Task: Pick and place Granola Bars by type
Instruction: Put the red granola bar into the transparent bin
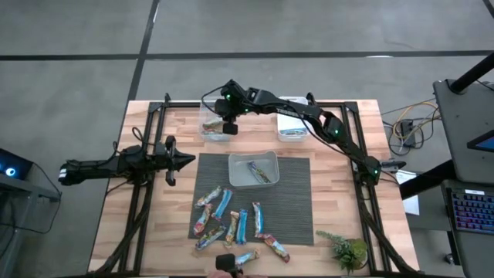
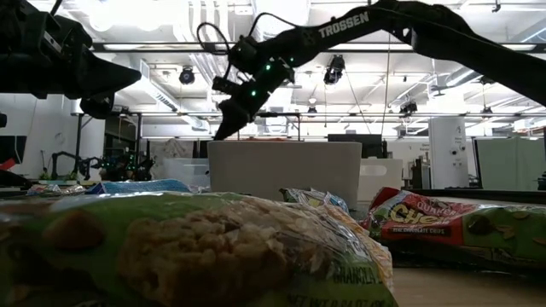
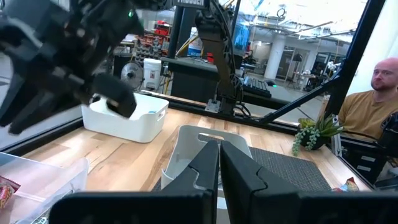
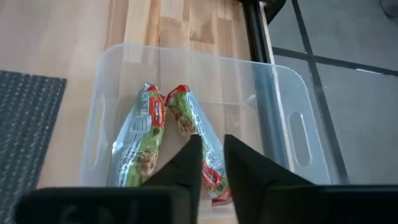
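Several Granola Bars (image 1: 231, 224), some in blue and some in red and tan wrappers, lie loose on the dark mat (image 1: 297, 201) near the front edge. Two red and green bars (image 4: 155, 143) lie flat in the clear tub (image 1: 214, 126) at the far left. My right gripper (image 4: 211, 152) hangs just above that tub (image 4: 292, 124), pointing slantwise down, its fingers nearly together with nothing between them. The far right tub (image 1: 293, 127) holds blue bars, and the middle tub (image 1: 253, 170) holds a few bars. My left gripper (image 1: 185, 161) waits shut and level over the table's left side.
A small green plant (image 1: 347, 251) stands at the near right corner. Black frame rails (image 1: 147, 139) run along the table's left and right sides. A person (image 3: 373, 93) sits beyond the table's front edge. Bars (image 2: 196, 247) lie right in front of the low camera.
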